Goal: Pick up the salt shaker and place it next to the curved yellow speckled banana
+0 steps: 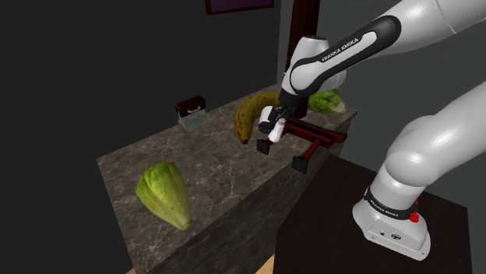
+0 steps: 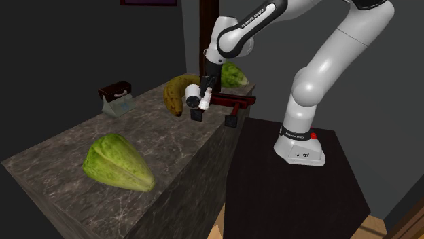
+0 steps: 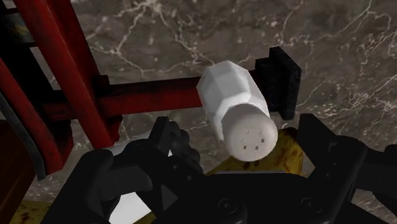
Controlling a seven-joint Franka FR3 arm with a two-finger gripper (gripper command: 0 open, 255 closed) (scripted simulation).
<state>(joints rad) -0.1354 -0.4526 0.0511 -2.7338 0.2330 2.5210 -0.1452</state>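
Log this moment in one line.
gripper: open around salt shaker | state: tilted | location: beside banana

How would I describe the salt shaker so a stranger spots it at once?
Find the dark veined counter, then the yellow banana at its far end. Beside the banana, by a red rack, is the salt shaker: small, white, faceted, with holes in its flat cap, while most of its neighbours are yellow, red or green.

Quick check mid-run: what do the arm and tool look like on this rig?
White Franka arm with rounded links, dark joints, white FRANKA EMIKA lettering on a dark band near the wrist, and a red mark at the base. All-black two-finger tool with chunky fingers.
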